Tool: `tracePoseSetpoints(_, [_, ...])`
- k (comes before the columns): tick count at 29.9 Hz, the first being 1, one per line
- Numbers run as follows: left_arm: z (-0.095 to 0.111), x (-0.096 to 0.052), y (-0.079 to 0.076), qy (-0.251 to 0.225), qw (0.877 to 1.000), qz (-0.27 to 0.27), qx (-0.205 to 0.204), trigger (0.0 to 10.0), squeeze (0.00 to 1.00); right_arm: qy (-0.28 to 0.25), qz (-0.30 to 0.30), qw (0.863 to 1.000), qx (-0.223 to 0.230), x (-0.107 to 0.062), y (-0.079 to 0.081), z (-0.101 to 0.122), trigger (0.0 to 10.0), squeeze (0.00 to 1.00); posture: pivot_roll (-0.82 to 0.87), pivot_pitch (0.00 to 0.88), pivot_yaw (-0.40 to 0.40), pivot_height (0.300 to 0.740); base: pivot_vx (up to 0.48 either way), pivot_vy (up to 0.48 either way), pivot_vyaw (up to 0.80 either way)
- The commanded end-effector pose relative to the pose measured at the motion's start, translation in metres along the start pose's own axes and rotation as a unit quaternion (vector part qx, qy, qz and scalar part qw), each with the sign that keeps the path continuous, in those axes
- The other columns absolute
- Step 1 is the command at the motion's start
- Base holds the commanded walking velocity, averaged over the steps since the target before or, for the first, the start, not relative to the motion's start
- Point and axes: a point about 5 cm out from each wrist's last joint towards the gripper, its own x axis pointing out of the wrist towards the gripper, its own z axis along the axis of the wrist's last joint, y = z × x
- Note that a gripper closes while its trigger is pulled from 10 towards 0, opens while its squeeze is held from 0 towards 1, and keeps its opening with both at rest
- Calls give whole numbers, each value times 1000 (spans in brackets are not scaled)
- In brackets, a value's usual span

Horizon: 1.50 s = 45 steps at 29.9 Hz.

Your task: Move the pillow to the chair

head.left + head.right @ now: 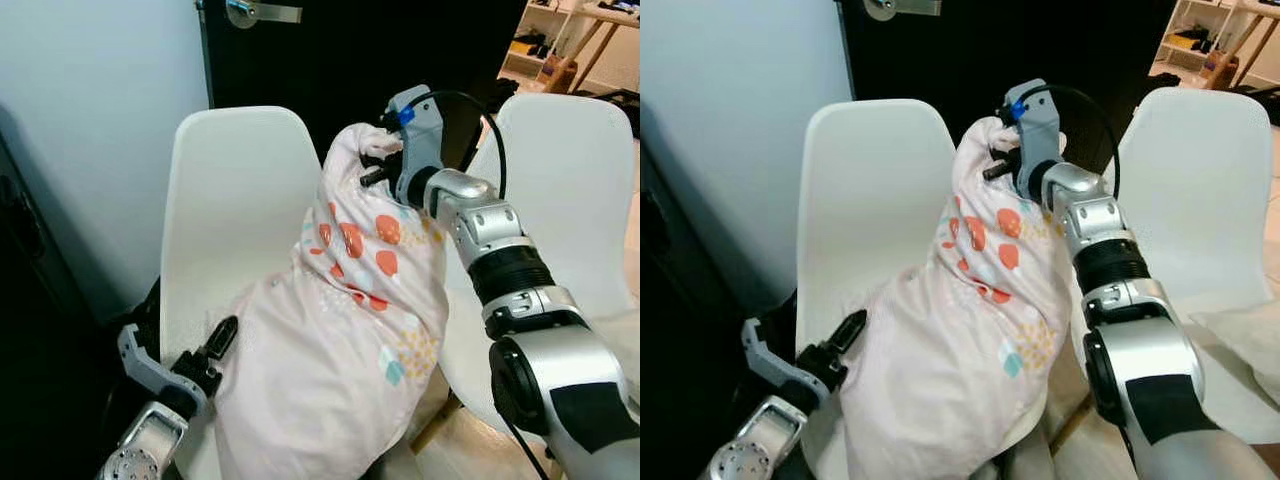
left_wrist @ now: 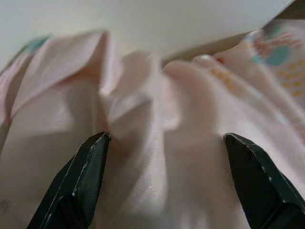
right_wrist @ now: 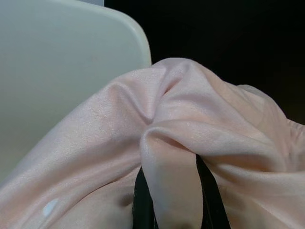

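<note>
The right gripper (image 1: 385, 160) was pinched shut on a fold at the top corner of the pillow (image 1: 350, 330), holding that corner up at about the height of the chair back. In the right wrist view, a ridge of pink cloth stood squeezed between its two black fingers (image 3: 143, 205). This high hold probably kept the pillow standing upright, so that its lower end could settle on the seat.

The left gripper (image 1: 205, 360) was low at the left side of the seat, with its fingers (image 2: 78, 181) spread wide against the pillow's lower edge. They seemed to press into the cloth rather than hold it, though the close view did not make the contact sure. I judged that it was steadying the bottom.

The pillow was on the left white chair (image 1: 230, 190), leaning toward its right side, with part of it hanging over the seat's front edge. It was soft and pale pink, much creased, with orange spots, yellow dots and small teal patches. A second white chair (image 1: 580, 180) stood just beside.
</note>
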Motion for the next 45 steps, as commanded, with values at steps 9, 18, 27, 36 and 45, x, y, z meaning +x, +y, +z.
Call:
tracePoseSetpoints(9, [-19, 11, 16, 55, 998, 30, -30, 10000, 0, -37, 38, 999, 11, 2, 15, 23, 10000, 0, -64, 0, -104, 446, 0, 0, 0])
tracePoseSetpoints(18, [-27, 19, 20, 79, 995, 31, -51, 0, 0, -51, 40, 998, 10, -3, 13, 34, 10000, 0, -96, 7, -102, 446, 0, 0, 0])
tracePoseSetpoints(27, [-9, 15, 28, 39, 997, 47, -43, 0, 0, -50, 35, 998, 10, -5, 11, 34, 10000, 0, -88, 0, -102, 446, 0, 0, 0])
tracePoseSetpoints(36, [63, 5, 0, -103, 992, 35, 57, 0, 0, 17, 22, 999, -26, -7, 5, 8, 10000, 0, -59, 0, -99, 446, 0, 0, 0])
tracePoseSetpoints(45, [102, -9, -78, -186, 973, -86, 108, 0, 0, 99, 12, 994, -38, -14, -8, -30, 10000, 0, -19, 0, -97, 446, 0, 0, 0])
